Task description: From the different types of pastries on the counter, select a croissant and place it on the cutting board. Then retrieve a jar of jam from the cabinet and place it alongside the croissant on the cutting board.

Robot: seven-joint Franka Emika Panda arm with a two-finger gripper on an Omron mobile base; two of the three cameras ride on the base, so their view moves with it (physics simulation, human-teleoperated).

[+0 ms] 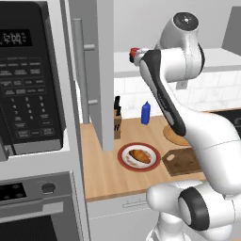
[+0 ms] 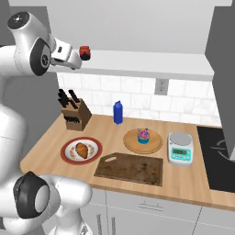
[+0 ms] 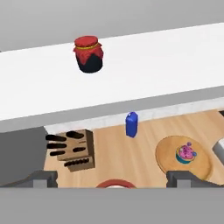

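The jar of jam (image 3: 89, 54), dark-bodied with a red cloth top, stands on the cabinet's white shelf (image 3: 144, 65). In the right base view the jar (image 2: 84, 52) sits just beyond my gripper (image 2: 77, 58). My gripper (image 3: 112, 179) is open, fingertips (image 3: 43, 178) wide apart with nothing between them. It is raised to shelf height and points at the jar from a short distance. On the counter below, the croissant (image 2: 82, 150) lies on a red-rimmed white plate (image 2: 94, 156). The dark cutting board (image 2: 130, 168) lies to the plate's right. The cupcake (image 2: 144, 136) sits on a round wooden plate (image 2: 156, 144).
The open grey cabinet door (image 1: 101, 70) with its bar handle stands left of the arm, beside the microwave (image 1: 28, 80). On the counter are a blue bottle (image 2: 118, 112), a knife block (image 2: 75, 114) and a kitchen scale (image 2: 180, 148). A stove (image 2: 220, 151) lies far right.
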